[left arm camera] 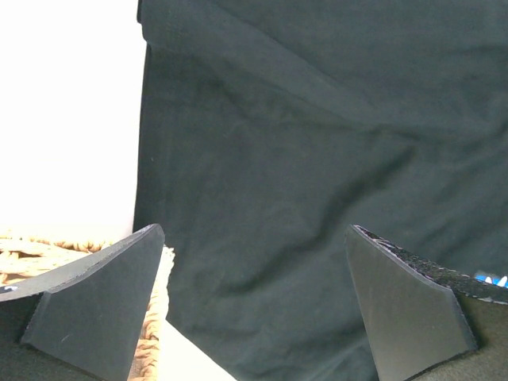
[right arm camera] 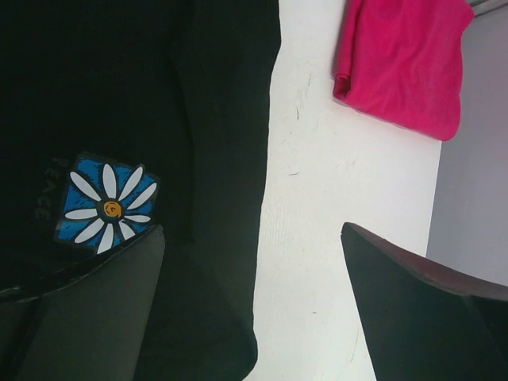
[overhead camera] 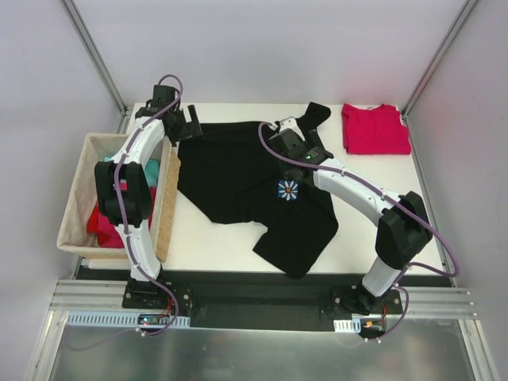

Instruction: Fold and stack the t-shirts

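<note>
Overhead, the left claw point(left arm camera: 254, 230) and right claw point(right arm camera: 252, 228) gape empty over the rumpled black t-shirt point(overhead camera: 238, 175); a grab may catch one layer only, skewing the fold.

Shows black t-shirt point(overhead camera: 230, 171) spread across white table point(overhead camera: 214, 238), folded crimson t-shirt point(overhead camera: 375, 129) at far right corner, woven basket point(overhead camera: 169, 210) at left edge.

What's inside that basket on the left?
Some red cloth and a bit of teal cloth show in the basket. The left arm covers the rest.
</note>
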Robot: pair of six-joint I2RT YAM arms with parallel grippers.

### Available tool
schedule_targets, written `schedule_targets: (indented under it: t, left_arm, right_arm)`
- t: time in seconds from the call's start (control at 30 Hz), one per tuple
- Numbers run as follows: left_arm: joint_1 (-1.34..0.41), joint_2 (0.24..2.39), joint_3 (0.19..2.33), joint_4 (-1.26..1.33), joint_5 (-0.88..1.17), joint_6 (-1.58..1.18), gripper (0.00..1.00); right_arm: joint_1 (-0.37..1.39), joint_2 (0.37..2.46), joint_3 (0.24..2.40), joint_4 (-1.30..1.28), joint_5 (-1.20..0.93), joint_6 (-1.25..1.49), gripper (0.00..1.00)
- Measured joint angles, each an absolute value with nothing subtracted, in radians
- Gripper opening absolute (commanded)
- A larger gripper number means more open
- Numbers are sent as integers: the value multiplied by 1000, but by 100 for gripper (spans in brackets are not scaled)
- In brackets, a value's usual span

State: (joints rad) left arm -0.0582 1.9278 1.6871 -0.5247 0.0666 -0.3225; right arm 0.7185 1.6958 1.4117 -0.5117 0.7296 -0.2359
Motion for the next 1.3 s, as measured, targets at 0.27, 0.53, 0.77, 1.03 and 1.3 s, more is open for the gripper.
schedule_targets:
  t: [0.27, 0.53, 0.77, 1.03, 1.3]
  left_arm:
    - [-2, 2057, 1872, -557, 102, -321, 99]
    - [28, 2072, 2023, -517, 356, -313, 99]
    - [-246, 1922, 1929, -482, 510, -260, 99]
    - [-395, 1612, 1509, -486, 441, -274, 99]
    - [-354, 1583, 1201, -579, 255, -331, 99]
  right_arm:
    - [721, 1695, 1374, -510, 736, -244, 98]
    - [727, 1695, 1372, -508, 749, -245, 97]
    - [731, 1670, 1344, -494, 731, -239, 97]
    - [731, 1630, 1294, -513, 687, -195, 97]
    - [734, 1637, 1188, -560, 579, -110, 99]
